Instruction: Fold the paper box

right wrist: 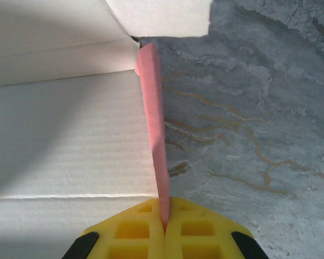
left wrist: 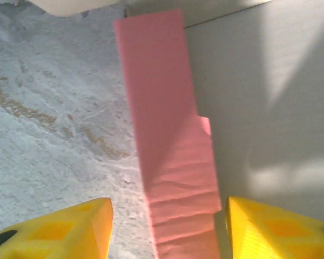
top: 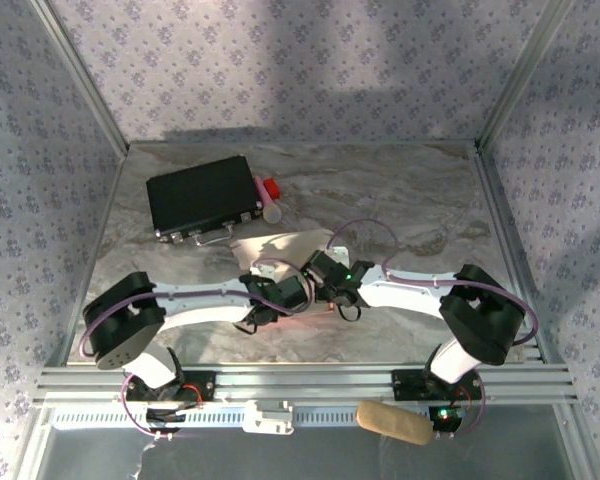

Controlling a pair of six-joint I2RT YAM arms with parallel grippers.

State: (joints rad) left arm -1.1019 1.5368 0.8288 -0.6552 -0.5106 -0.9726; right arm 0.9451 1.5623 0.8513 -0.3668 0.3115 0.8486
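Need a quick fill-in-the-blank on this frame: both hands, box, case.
The right hand is shut on a ____ flap of the box.
The left hand is ____, its fingers on either side of the box.
The case at the table's far left is ____.
Missing words: pink; open; black.

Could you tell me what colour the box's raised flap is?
Pink; the flap shows best in left wrist.
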